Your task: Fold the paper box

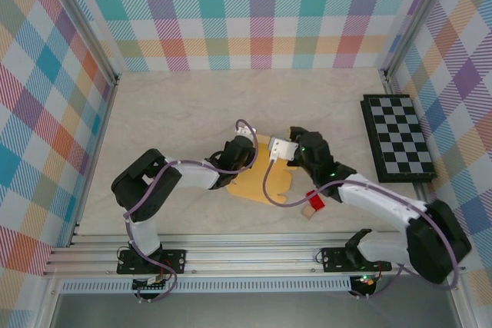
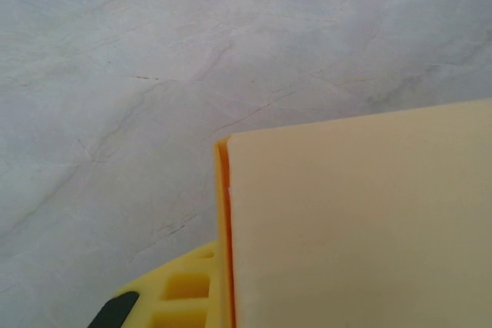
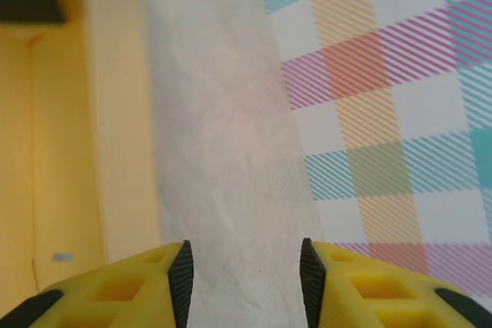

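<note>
The paper box [image 1: 265, 180] is a pale orange-yellow cardboard sheet lying flat on the table between the two arms. My left gripper [image 1: 250, 149] is at its upper left edge, shut on the paper box. In the left wrist view a folded panel of the paper box [image 2: 361, 220] shows its broad face beside my yellow finger [image 2: 181, 289] and hides the other finger. My right gripper [image 1: 298, 140] is at the sheet's upper right corner. Its jaws [image 3: 246, 282] are open over bare table, with the paper box [image 3: 46, 151] off to their left.
A small red block with a tan cube [image 1: 314, 203] lies just right of the sheet, under my right forearm. A black-and-white checkered board [image 1: 398, 137] lies at the right wall. Plaid walls close in the table on three sides.
</note>
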Available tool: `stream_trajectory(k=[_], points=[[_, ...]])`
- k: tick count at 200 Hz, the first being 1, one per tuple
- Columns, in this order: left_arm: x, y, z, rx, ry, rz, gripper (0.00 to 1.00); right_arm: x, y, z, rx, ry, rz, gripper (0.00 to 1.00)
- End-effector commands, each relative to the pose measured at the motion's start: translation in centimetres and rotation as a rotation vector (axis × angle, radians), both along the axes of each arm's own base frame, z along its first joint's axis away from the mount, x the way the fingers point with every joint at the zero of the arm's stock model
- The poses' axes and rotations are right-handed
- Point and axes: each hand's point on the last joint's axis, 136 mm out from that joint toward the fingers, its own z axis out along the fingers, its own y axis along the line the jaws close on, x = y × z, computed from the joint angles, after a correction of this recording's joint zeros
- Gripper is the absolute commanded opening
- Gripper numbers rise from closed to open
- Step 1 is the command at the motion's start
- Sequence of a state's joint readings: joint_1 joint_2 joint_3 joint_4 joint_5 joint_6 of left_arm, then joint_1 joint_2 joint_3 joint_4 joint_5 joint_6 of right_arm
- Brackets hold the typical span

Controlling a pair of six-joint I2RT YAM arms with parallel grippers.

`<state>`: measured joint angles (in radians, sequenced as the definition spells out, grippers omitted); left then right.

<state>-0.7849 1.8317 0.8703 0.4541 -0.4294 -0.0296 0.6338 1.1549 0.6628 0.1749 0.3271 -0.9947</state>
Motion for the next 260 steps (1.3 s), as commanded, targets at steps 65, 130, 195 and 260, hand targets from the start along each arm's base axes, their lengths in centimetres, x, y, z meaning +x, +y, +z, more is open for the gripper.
stream_trajectory(k=[65,130,195,260], points=[[-1.2,1.2,-1.1,0.083,-0.056,-0.038,0.0,1.6,1.5,-2.6,0.618,0.632,-0.276,0.49],[-1.5,1.3,-2.0,0.101,-0.049,-0.054,0.01,2.7,3.2,-9.1,0.626,0.794,-0.321,0.47],[-2.4,1.6,-2.2,0.033,0.031,-0.093,0.37,2.6,2.3,-9.8,0.584,0.8,-0.374,0.46],[-1.5,3.7,-1.1,-0.082,0.014,0.008,0.43,2.2,2.3,-9.5,0.59,0.804,-0.373,0.44]])
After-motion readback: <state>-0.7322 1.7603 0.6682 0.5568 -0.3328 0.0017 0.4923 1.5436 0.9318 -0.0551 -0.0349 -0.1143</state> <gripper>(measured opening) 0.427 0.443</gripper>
